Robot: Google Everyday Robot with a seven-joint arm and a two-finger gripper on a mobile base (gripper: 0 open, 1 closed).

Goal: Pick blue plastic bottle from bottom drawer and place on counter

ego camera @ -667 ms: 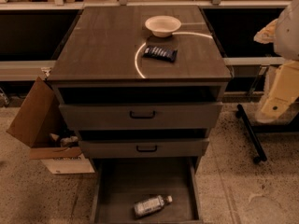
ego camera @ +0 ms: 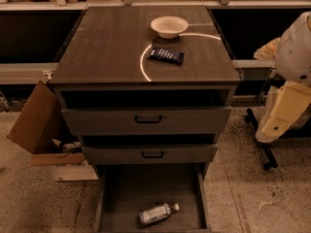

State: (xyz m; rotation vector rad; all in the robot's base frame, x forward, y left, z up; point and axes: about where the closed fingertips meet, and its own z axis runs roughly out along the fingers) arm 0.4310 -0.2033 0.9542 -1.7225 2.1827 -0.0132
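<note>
Our gripper (ego camera: 270,128) is hanging beyond the counter's (ego camera: 107,52) right edge, its grip impossible to read. The bottle (ego camera: 158,213) is lying on its side near the front of the open bottom drawer (ego camera: 146,183); we are risking it rolling away, or the arm (ego camera: 296,47) striking the upper drawers (ego camera: 146,120). A bowl (ego camera: 169,26) and snack bar (ego camera: 166,55) are sitting toward the back right corner; a cardboard box (ego camera: 34,125) is leaning at left.

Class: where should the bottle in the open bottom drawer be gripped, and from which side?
Grip the blue plastic bottle across its labelled middle, from straight above: it lies on its side on the bottom drawer floor, cap pointing right. The tool is in view with the arm at right.
</note>
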